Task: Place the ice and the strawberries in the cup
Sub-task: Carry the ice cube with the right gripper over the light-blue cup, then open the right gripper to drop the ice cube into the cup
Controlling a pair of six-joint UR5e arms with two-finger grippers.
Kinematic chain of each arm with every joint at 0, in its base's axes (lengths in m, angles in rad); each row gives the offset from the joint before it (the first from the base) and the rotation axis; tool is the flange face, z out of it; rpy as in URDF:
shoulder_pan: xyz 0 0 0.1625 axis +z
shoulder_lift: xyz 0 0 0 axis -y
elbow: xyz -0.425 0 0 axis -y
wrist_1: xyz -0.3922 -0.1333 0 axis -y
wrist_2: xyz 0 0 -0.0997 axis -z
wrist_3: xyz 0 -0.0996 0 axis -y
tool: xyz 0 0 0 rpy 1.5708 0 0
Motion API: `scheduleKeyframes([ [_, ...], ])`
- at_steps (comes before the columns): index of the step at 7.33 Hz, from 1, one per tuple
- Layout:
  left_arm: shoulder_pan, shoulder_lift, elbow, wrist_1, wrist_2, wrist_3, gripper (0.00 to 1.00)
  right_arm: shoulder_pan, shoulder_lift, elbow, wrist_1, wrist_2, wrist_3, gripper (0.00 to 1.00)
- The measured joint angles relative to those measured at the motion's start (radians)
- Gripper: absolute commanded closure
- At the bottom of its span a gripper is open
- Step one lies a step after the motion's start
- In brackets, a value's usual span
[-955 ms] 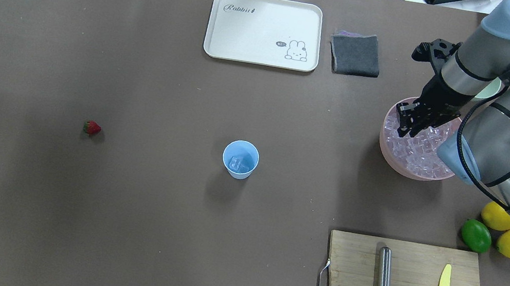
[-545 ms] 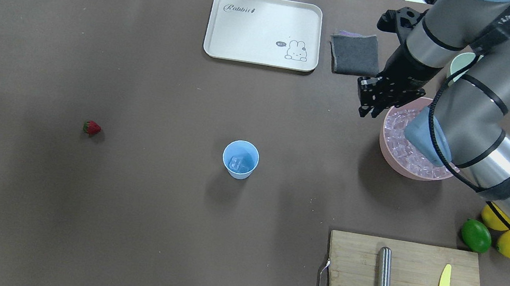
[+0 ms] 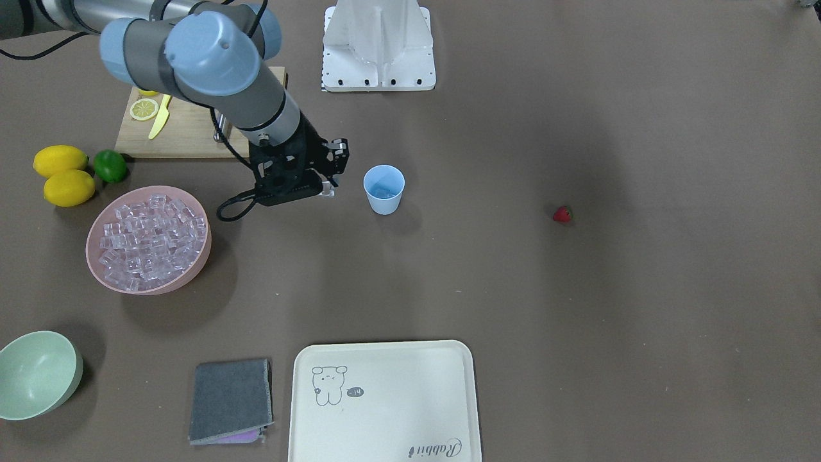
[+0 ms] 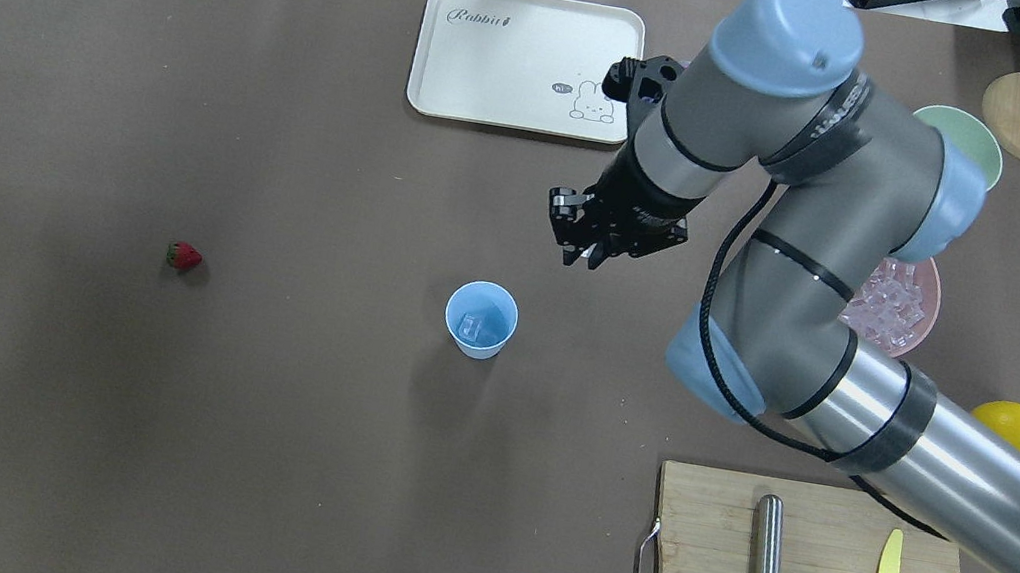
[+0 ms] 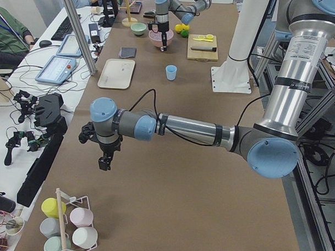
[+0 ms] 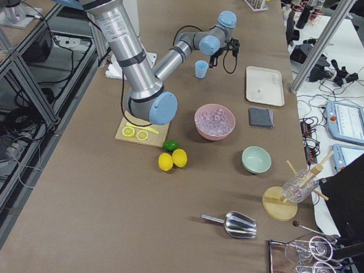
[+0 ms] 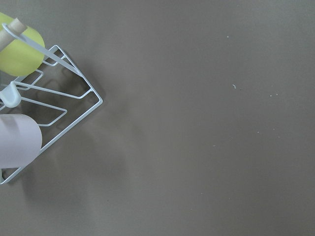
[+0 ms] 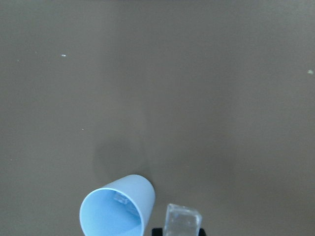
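Right claw (image 4: 587,257) moved from pink bowl (image 3: 206,247) toward cup (image 4: 481,319), pointing down, pinching ice cube (image 8: 182,220).

We find the cup (image 4: 481,320) standing mid-table with ice (image 4: 470,326) in it. The strawberry (image 4: 183,255) lies well apart from the cup, on the robot's left. The tray (image 4: 501,73) sits beyond the cup at the far edge, with the cloth (image 3: 231,398) just beside it on the robot's right. The right gripper (image 4: 583,259) hangs between tray and cup, apparently right of the cup, with a cube (image 8: 182,221) between its fingers. Further right stands the bowl (image 3: 183,278) of ice. The cutting board (image 4: 702,558) lies nearest the robot, and the lemons (image 3: 67,187) are between board and bowl.
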Motion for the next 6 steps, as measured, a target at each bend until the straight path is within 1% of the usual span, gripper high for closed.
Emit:
scheduleKeyframes([
  [1,0.001,-0.001,0.002,0.000,0.000,0.000,0.02,-0.049,0.002,-0.001,0.037,-0.070,0.066,1.00],
  [3,0.002,-0.005,0.004,0.001,0.000,-0.001,0.02,-0.118,0.006,-0.002,0.085,-0.161,0.137,1.00],
  [4,0.003,-0.007,0.005,0.002,0.000,-0.001,0.02,-0.144,0.007,-0.003,0.114,-0.193,0.160,1.00],
  [6,0.006,-0.011,0.009,0.000,0.000,-0.001,0.02,-0.168,0.010,-0.006,0.133,-0.223,0.175,1.00],
])
